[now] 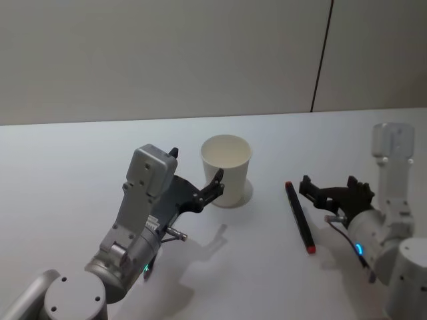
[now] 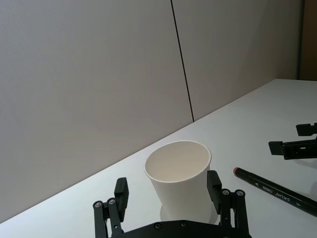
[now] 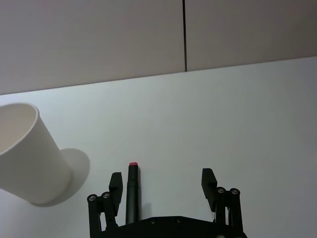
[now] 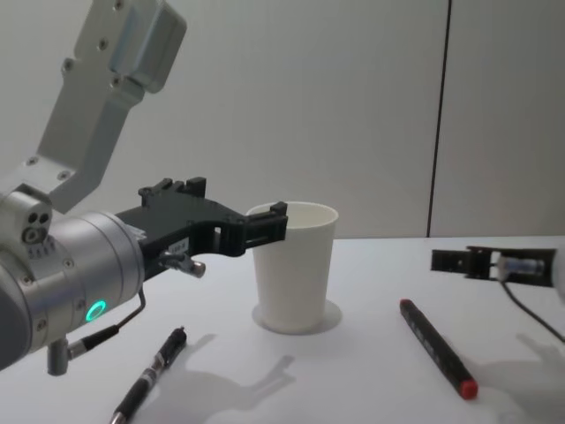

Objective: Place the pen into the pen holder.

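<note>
**Pen not yet grasped**

Head view: the marker pen (image 1: pixel 300 218) lies on the tabletop (image 1: pixel 80 153), right of the paper-cup pen holder (image 1: pixel 227 170). Left wrist view: left jaws apart, flanking the holder. Right wrist view: right jaws apart, above and to the right of the pen; closing on it looks next.

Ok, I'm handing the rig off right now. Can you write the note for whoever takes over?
Left gripper: open, at the side of the pen holder, not gripping it.
Right gripper: open, well above the table; the pen lies below and to the left of its fingers, not gripped.
Things: the pen holder stands upright and looks empty. The pen lies flat on the table to its right, apart from it. A second dark pen lies on the table under the left arm.
Done: nothing is in the holder yet.
Left: probably shut the right gripper on the pen, lift it and drop it into the holder.
</note>
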Robot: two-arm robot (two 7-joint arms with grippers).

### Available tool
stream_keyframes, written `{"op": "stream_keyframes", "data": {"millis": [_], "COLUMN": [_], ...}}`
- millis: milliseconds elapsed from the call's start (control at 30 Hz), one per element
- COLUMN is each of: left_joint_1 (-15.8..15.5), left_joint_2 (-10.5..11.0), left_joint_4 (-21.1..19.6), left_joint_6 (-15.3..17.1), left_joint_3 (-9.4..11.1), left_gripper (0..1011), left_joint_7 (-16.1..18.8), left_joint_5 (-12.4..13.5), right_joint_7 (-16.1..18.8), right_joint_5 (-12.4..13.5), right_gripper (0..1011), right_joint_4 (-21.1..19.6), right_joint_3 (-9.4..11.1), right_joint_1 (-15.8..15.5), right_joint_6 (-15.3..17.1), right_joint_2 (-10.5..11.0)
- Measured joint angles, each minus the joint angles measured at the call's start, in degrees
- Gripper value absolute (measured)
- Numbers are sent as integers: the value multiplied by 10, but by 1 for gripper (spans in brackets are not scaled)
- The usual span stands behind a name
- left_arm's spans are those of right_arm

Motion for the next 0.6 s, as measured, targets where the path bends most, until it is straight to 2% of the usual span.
{"op": "stream_keyframes", "data": {"millis": [267,600], "left_joint_1": [0,0], "left_joint_2": [0,0], "left_joint_4": [0,0], "left_joint_6": [0,0], "left_joint_3": [0,0], "left_gripper": [1009,1010], "left_joint_7": [0,0], "left_joint_5": [0,0], "right_joint_7": [-23,-25], "right_joint_5": [2,2], "right_gripper": [1001,1002], "right_joint_4": [16,34], "right_joint_3": [-11,-17], "right_joint_1": [18,39], "right_joint_6": [38,77], "right_joint_2": [-30,-51]}}
